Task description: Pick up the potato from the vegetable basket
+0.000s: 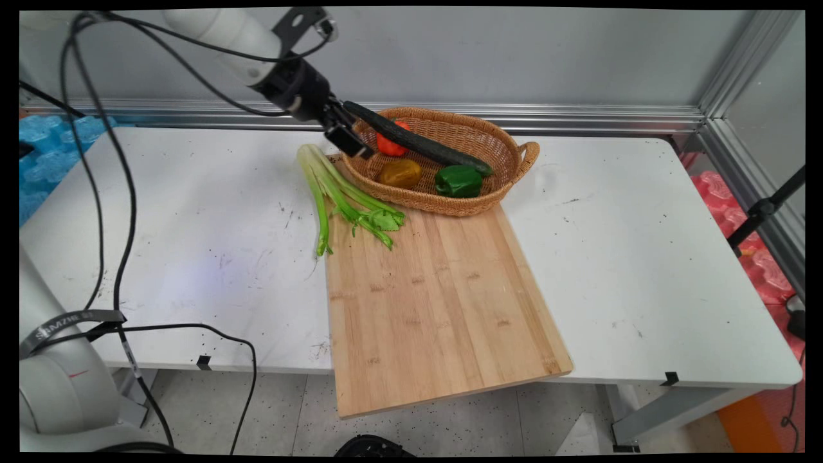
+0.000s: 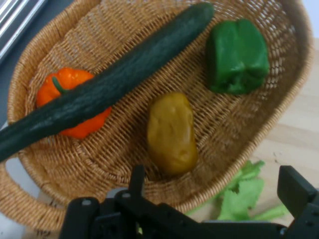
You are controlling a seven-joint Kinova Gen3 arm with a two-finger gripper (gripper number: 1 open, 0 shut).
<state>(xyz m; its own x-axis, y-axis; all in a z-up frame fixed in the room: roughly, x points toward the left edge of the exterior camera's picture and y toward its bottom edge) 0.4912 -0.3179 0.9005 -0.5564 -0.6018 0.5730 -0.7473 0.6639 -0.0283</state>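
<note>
starting at your left, the celery (image 1: 341, 199) lies below and beside the jaws, its stalks on the table (image 1: 193, 225) and its leafy end on the board (image 1: 437, 302), untouched. the gripper (image 1: 347, 138) hangs over the left rim of the basket (image 1: 450, 207), and in the hand view you can see its fingers (image 2: 296, 181) stand apart with nothing between them. just ahead of the jaws sits the potato (image 2: 172, 132), the nearest thing to them. to one side of it, the orange pepper (image 2: 75, 84) rests under the cucumber (image 2: 124, 74), which lies slantwise across the whole basket, one end near the jaws but outside them. farthest from the jaws, at the basket's right end, sits the green pepper (image 2: 237, 55). so all four vegetables are in the basket, none of them held, and only the celery's leaves are on the board.
</note>
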